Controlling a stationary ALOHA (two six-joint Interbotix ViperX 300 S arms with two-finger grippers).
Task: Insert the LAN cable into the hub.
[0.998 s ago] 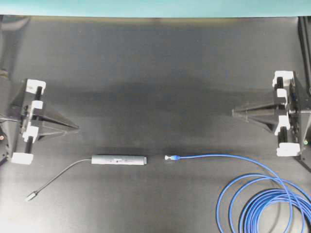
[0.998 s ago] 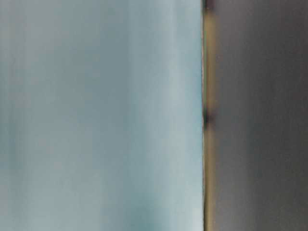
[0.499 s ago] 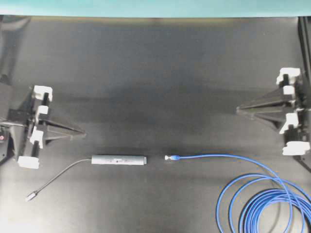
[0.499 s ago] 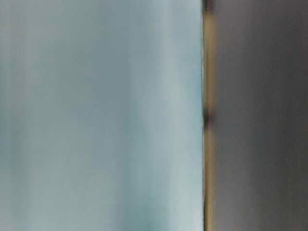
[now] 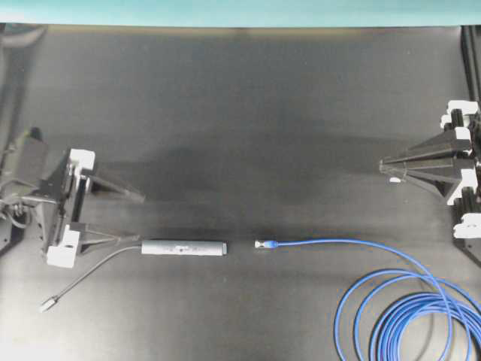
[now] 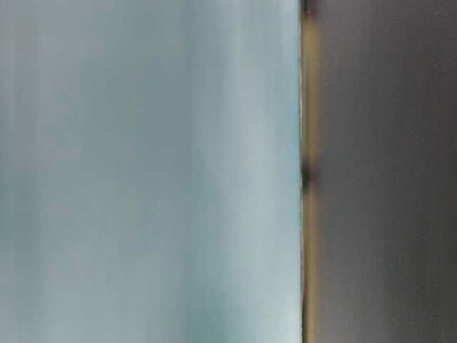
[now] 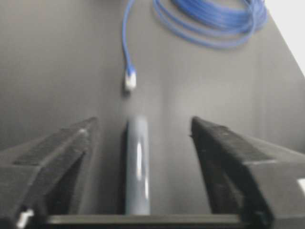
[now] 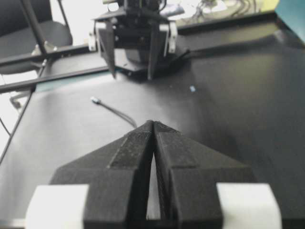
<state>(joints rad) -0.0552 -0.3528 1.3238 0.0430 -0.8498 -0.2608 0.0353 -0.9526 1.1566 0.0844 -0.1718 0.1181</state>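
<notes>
One hub (image 5: pixel 184 247), one LAN cable (image 5: pixel 331 242); left fingers (image 5: pixel 120 195) spread, right fingers (image 5: pixel 421 162) pressed together.

LAN cable (image 5: pixel 421 316) loops (lower right) cut off; table-level view wholly blurred.

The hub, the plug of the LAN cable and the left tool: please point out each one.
hub (image 5: pixel 184 247): overhead view, middle of the dark-grey bar.
plug of the LAN cable (image 5: pixel 263 244): overhead view, its clear tip.
left tool (image 5: pixel 141 218): overhead view, gap between its open fingertips.
</notes>
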